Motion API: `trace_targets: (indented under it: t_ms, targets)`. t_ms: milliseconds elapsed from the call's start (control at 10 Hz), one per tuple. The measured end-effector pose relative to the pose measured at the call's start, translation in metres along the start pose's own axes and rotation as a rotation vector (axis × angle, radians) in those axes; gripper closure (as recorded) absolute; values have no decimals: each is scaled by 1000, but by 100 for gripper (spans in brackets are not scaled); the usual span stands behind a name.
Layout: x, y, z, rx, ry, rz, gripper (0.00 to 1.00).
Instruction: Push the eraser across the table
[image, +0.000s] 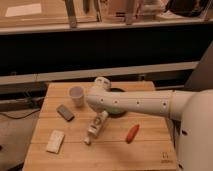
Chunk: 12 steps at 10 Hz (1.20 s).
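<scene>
The eraser looks like the dark grey rectangular block lying flat on the left part of the light-wood plank table. My gripper hangs from the white arm, which reaches in from the right. It points down and to the left, low over the table's middle. It is to the right of and slightly nearer than the eraser, and apart from it. It holds nothing that I can see.
A white cup stands behind the eraser. A white flat block lies at the front left. An orange carrot-like piece lies to the gripper's right. A dark green dish sits partly under the arm. A small dark mark is near the front right corner.
</scene>
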Motion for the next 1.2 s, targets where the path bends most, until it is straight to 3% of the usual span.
trace_targets:
  t_ms: [200, 900, 1000, 1200]
  targets:
    - [-4, -2, 2, 9, -20, -6, 24]
    - [-23, -15, 4, 62, -76, -5, 94]
    - [-27, -17, 5, 68, -89, -3, 99]
    - [-33, -21, 9, 75, -108, 0, 100]
